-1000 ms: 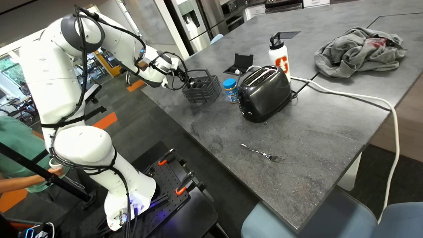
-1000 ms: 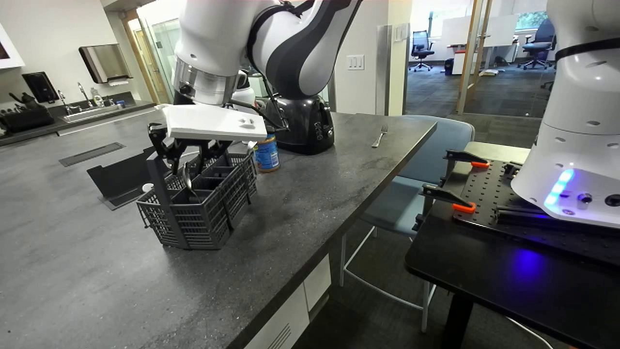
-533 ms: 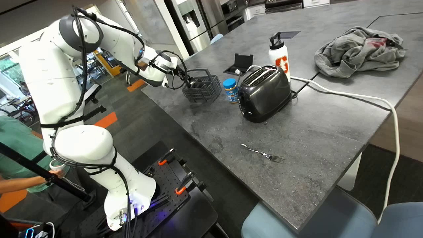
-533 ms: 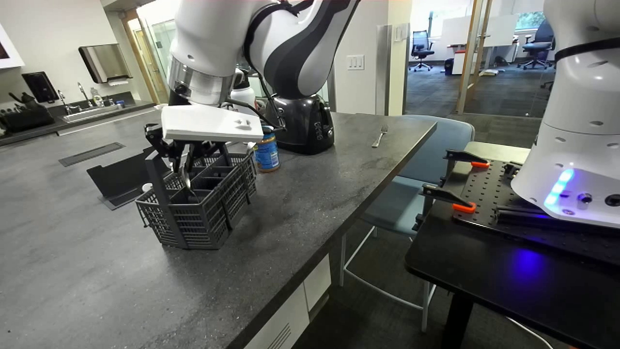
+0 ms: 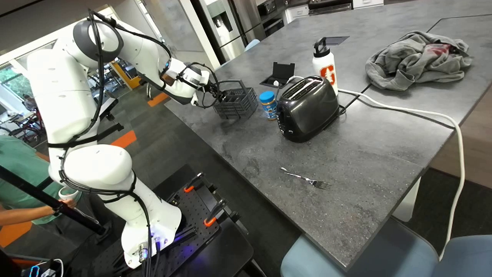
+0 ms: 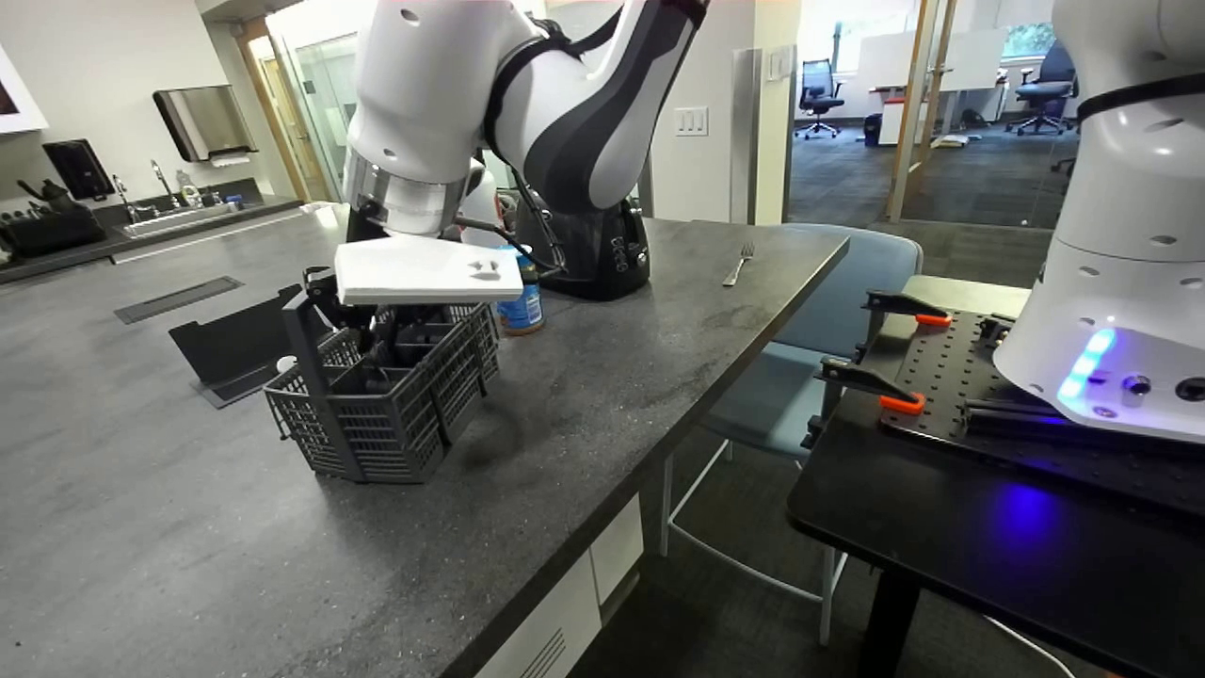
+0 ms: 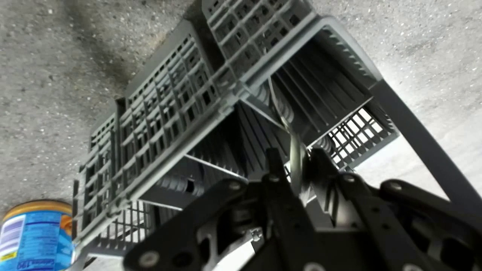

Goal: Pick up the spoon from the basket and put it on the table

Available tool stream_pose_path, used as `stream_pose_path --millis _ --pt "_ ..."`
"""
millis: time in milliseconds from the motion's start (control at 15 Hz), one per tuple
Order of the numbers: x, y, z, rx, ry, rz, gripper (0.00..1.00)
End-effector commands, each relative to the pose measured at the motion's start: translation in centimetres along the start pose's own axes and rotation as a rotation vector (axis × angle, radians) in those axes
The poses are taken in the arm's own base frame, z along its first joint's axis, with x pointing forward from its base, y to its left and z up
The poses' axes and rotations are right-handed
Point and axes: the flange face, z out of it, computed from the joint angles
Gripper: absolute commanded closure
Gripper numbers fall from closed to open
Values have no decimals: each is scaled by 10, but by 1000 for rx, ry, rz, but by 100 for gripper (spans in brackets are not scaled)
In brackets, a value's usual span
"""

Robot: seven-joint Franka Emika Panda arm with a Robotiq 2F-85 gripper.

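Observation:
The dark grey basket (image 5: 238,105) stands on the grey table (image 5: 346,161) near its edge. It also shows in an exterior view (image 6: 377,438) and in the wrist view (image 7: 165,94). The silvery spoon (image 7: 296,165) leans in one compartment, bowl end up, handle down. My gripper (image 7: 296,153) reaches into the basket from above, with its jaws part-closed on either side of the spoon's bowl. A thin gap shows between the spoon and the left finger (image 7: 274,162); contact with the right finger is unclear. The gripper's white plate (image 6: 428,270) hides the spoon's top in an exterior view.
A blue-lidded jar (image 5: 268,104) and a black toaster (image 5: 307,109) stand beside the basket. A white bottle (image 5: 326,67), an outlet box (image 5: 283,71), a white cord (image 5: 407,109) and a grey cloth (image 5: 415,63) lie beyond. A fork (image 5: 305,178) lies on the table. The basket's handle (image 6: 315,367) rises beside the gripper.
My gripper has moved down, deeper into the basket around the spoon, after a small shift sideways. The spoon's bowl, visible earlier between the fingers in an exterior view, is now hidden there.

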Motion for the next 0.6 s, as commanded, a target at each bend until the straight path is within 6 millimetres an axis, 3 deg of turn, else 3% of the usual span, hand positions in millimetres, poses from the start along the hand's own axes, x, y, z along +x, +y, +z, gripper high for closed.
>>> stream_pose_path --millis 0,67,533 --pt "-2 -1 8 6 19 7 94" --pt "-2 -3 8 8 24 2 100" --pt "-1 -15 -30 48 95 19 97"
